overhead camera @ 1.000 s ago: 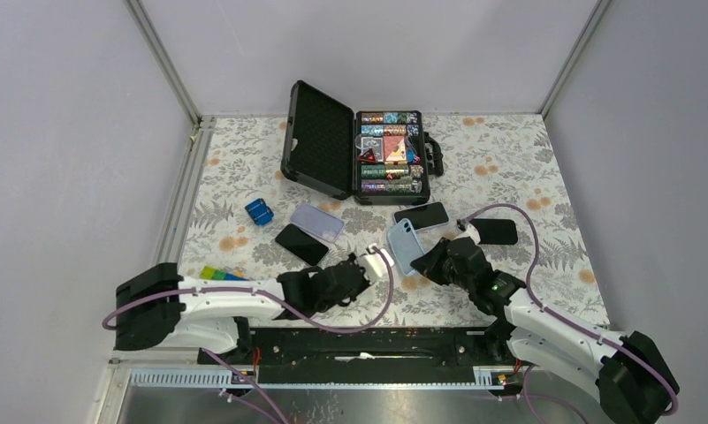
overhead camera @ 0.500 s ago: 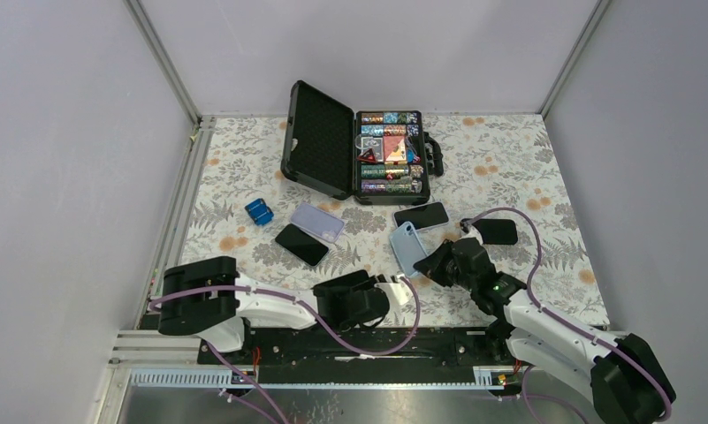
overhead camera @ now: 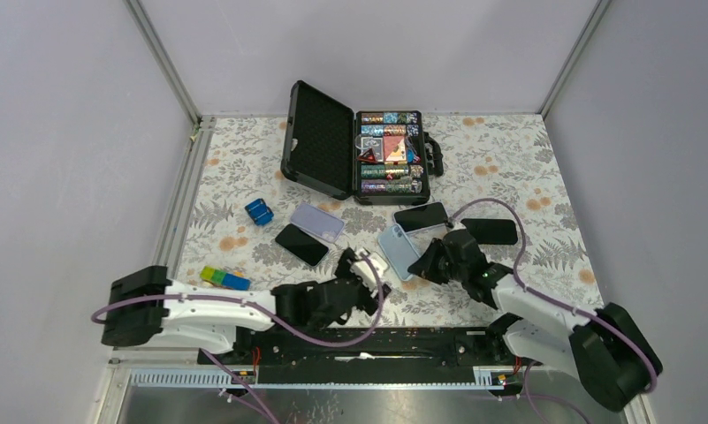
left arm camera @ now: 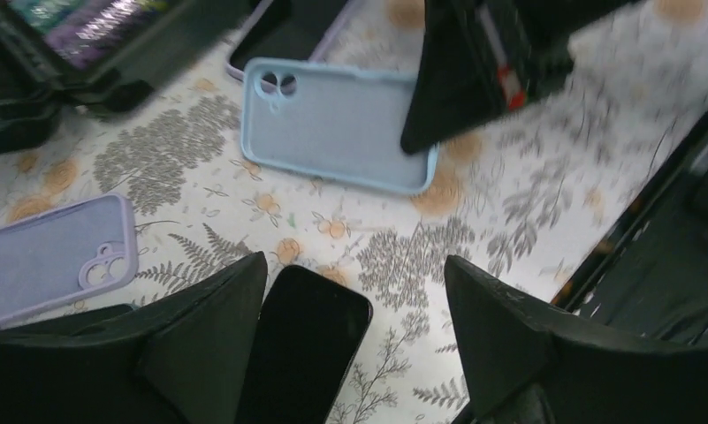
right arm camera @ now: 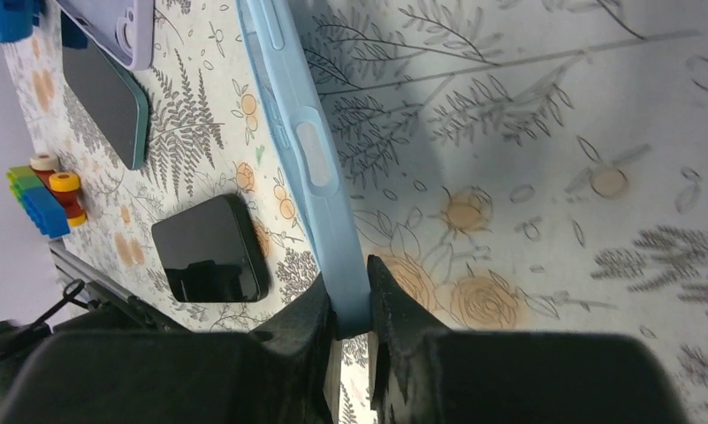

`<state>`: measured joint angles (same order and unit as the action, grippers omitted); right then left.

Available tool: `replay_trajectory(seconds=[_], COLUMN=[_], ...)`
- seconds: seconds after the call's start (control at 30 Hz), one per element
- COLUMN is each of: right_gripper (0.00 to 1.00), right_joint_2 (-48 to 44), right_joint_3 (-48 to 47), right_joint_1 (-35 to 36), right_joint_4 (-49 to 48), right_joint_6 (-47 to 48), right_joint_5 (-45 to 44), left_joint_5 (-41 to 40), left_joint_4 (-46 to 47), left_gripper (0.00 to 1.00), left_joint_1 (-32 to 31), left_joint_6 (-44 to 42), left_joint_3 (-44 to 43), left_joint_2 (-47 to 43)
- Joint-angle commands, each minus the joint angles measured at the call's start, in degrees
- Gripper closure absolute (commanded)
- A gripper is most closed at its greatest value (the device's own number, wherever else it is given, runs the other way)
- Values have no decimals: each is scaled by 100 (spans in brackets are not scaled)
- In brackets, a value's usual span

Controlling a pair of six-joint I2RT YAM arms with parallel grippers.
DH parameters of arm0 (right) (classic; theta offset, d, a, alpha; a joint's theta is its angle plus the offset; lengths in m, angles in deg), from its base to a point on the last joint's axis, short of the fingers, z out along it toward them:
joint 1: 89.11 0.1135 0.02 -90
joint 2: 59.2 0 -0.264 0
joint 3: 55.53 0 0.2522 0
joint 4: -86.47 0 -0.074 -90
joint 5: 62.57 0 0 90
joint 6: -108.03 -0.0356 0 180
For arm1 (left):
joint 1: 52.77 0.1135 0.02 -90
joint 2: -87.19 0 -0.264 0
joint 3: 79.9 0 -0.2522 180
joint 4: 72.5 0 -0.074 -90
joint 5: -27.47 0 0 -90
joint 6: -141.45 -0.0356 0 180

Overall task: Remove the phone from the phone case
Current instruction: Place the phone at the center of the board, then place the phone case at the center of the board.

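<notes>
Nothing legible shows in any view. The colourful packs (overhead camera: 390, 150) in the open black case (overhead camera: 317, 140) near the desk's (overhead camera: 527, 177) far edge are too small to read. The pale blue phone case (right arm camera: 284, 106) shows only plain surfaces.

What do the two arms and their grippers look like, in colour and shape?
Both arms have white links with black joints and bases: left arm, right arm. A purple cable loops along each. The left gripper and right gripper have black wedge-shaped fingers.
</notes>
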<state>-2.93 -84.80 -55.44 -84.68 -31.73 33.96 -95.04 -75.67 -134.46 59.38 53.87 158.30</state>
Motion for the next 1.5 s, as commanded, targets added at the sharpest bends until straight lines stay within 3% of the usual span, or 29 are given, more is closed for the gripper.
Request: replay_trajectory(seconds=[0.0,0.17,0.3,0.4,0.83,1.13,1.47], right_gripper=[94,100,100,100,100,100,100], right_joint_2=[883,2201,2830,2944,2266,1381,2812], right_joint_3=[-506,-579,-470,-430,-166,-523,-1548], right_joint_1=[-10,-10,26,114,806,901,992], right_joint_4=[-427,-1414,-2225,-2275,-1343,219,48], right_joint_6=[577,576,382,424,594,1498,1961], right_joint_5=[635,1732,2356,2568,2704,2462,2239], left_joint_5=[-910,-1300,-1241,-1228,-1009,-738,-1449], left_joint_4=[240,-458,-660,-669,-978,-1020,-2133], left_gripper=[21,17,16,15,13,12,12], left_joint_1=[29,148,308,444,1260,1663,1810], left_joint_6=[1168,2440,2865,2956,2628,2595,2604], left_joint_3=[226,568,905,1081,918,843,399], left_joint_2=[-796,-1653,-2276,-2626,-3062,-3105,-3808])
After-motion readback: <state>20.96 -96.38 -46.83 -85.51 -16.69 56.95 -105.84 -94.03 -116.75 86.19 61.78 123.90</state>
